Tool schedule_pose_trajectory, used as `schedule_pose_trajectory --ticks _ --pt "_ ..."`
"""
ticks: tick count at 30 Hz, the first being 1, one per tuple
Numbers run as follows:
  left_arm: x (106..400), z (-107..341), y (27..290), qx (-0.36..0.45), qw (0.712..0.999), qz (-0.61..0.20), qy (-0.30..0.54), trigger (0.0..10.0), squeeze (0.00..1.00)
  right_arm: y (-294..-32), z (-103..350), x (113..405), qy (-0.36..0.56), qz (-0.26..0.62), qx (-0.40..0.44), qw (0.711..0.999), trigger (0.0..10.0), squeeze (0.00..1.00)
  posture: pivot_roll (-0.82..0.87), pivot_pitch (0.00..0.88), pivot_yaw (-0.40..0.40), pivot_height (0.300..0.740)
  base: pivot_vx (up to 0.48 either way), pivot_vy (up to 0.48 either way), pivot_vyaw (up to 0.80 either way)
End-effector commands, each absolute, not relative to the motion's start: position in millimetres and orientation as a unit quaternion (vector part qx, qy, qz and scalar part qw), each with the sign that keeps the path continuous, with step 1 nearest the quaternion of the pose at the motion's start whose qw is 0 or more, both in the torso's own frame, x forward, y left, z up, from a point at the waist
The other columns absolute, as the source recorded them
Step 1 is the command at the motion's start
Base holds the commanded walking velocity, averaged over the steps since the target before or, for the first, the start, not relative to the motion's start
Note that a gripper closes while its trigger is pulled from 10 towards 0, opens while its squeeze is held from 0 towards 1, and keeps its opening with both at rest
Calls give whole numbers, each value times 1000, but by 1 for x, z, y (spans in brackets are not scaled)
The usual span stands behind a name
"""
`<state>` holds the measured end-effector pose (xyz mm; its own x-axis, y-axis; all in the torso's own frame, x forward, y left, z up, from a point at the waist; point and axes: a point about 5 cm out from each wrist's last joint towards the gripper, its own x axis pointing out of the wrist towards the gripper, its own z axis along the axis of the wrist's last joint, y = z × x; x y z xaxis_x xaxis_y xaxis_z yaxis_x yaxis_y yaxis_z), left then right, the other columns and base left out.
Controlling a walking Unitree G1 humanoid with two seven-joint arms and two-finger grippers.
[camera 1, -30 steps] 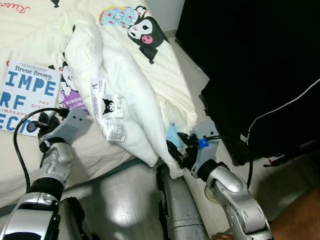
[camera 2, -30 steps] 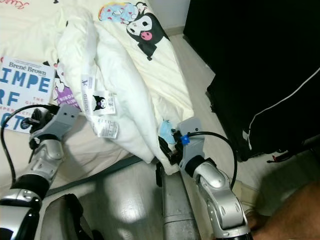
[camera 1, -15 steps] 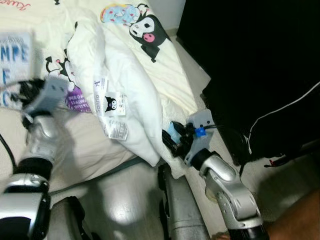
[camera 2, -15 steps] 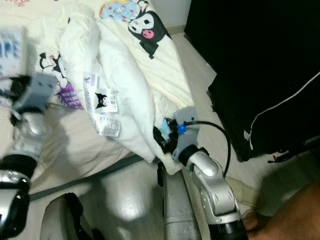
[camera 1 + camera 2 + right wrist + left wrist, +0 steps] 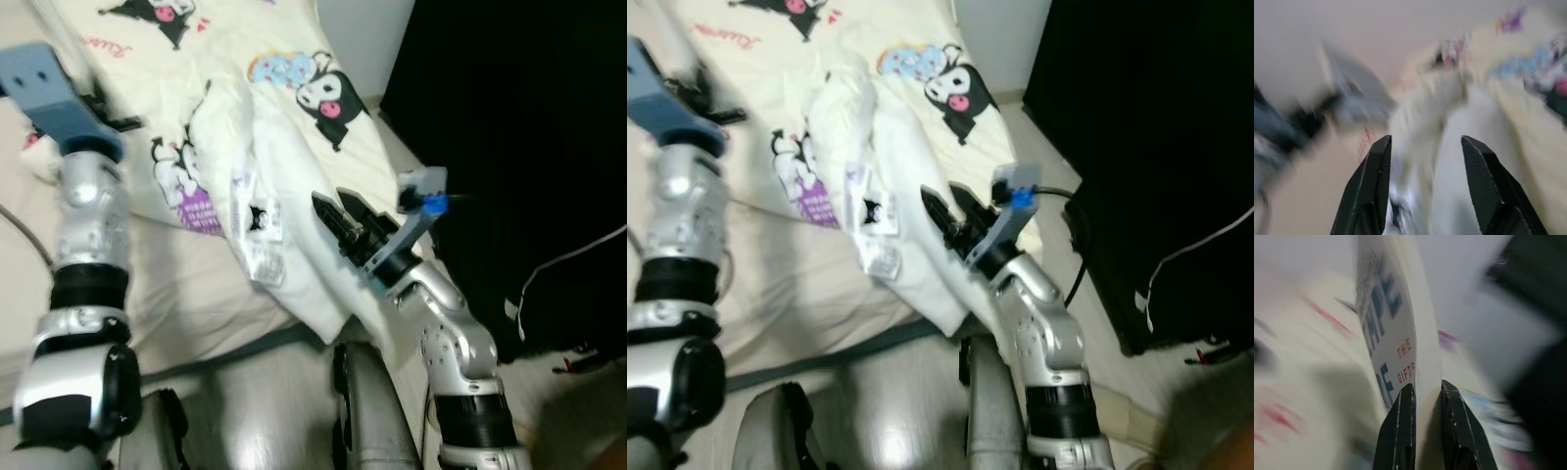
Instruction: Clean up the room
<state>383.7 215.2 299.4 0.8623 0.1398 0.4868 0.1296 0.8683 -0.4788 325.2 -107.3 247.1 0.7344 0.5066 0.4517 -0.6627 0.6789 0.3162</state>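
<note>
You are holding the book by its edge in the closed left end effector, at the upper left of the head view. Keep the pinch firm while carrying. The right end effector is hanging open and empty over the white duvet at center.

Both eye views look down from above at the bed; wrist views sit close, facing along their fingers.

book: title cut off, lettering blurred | bed: smeared by blur | left gripper: fingers blurred, partly hidden
</note>
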Motion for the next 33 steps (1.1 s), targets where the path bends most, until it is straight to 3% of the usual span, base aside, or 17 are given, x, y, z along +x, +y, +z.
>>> schedule_pose_trajectory --ticks 1,2,6,7,14,15,17,19,22,26,30,31,32,33 --pt "379 304 213 -303 911 -45 -277 0 0 -117 249 324 -175 325 275 888 10000 0 -221 188 -25 520 0 0 0" --pt "378 288 207 -346 899 -59 -260 0 0 -120 262 319 -198 357 302 862 10000 0 -225 169 -18 520 0 0 0" --pt "377 278 206 -373 890 -63 -254 0 0 -118 270 310 -213 394 301 842 10000 0 -224 158 -19 520 0 0 0" --pt "376 276 205 -392 879 -76 -261 0 0 -119 275 305 -231 406 319 825 10000 0 -228 152 -21 520 0 0 0" --pt "374 279 204 -436 847 -120 -280 0 0 -134 282 306 -262 391 387 793 10000 0 -229 140 -17 520 0 0 0" --pt "374 279 204 -436 847 -120 -280 0 0 -134 282 306 -262 391 387 793 10000 0 -229 140 -17 520 0 0 0" --pt "366 296 213 -489 788 -175 -330 0 0 -146 283 312 -271 366 408 791 10000 0 -232 114 -10 520 0 0 0" --pt "359 309 223 -499 759 -201 -368 0 0 -149 282 316 -271 355 409 796 10000 0 -233 108 -9 520 0 0 0" --pt "357 313 227 -493 756 -204 -379 0 0 -148 282 316 -271 354 408 797 10000 0 -232 108 -9 520 0 0 0" --pt "348 323 236 -502 724 -236 -410 0 0 -145 281 317 -262 360 406 798 10000 0 -219 101 -5 520 0 0 0" --pt "338 315 220 -491 702 -296 -422 0 0 -137 276 320 -249 366 396 805 10000 0 -207 96 1 520 0 0 0" --pt "338 309 210 -499 698 -309 -411 2863 0 -134 276 320 -245 370 397 804 10000 0 -206 97 -1 520 0 0 0" --pt "338 309 210 -499 698 -309 -411 2863 0 -134 276 320 -245 370 397 804 10000 0 -206 97 -1 520 0 0 0" --pt "339 306 205 -498 700 -315 -404 3725 0 -133 275 321 -244 372 396 803 10000 0 -209 96 -2 520 0 0 0"
